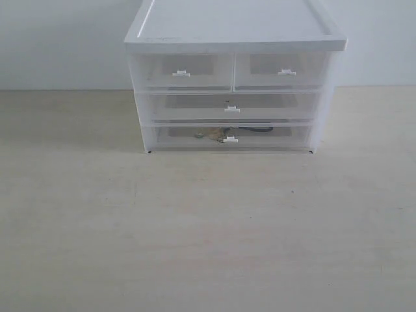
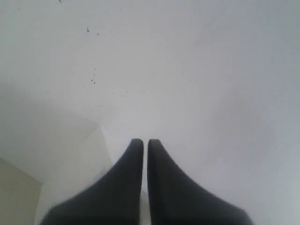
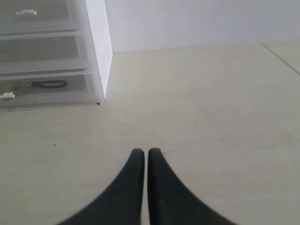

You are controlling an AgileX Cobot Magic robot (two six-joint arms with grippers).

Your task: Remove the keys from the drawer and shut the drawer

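The pale beige worktop [image 1: 208, 247] fills most of what I see, with a plain white wall [image 1: 58, 45] behind it. At the back of the worktop, close to the wall, stands the white drawer unit [image 1: 234, 78]: two half-width drawers on top and two wide ones beneath. The drawer [image 1: 286, 136] I care about is the lowest, wide, shallow and cloudy white. Its front looks level with the one above, so it appears pushed in.

My right claw [image 3: 146, 152] hangs over bare worktop, well apart from the unit's corner, its two dark fingers pressed together and holding nothing. My left claw [image 2: 145, 143] is also pressed together and empty, with only a hairline slit between the fingers. It faces a blank white surface flecked with a few dark specks.

The keys [image 1: 211, 135] lie inside the lowest drawer, a small gold tangle seen through its front, just beside the white tab handle [image 1: 230, 140]. Their black cord loop [image 3: 49, 84] stretches away to the other side of the handle.
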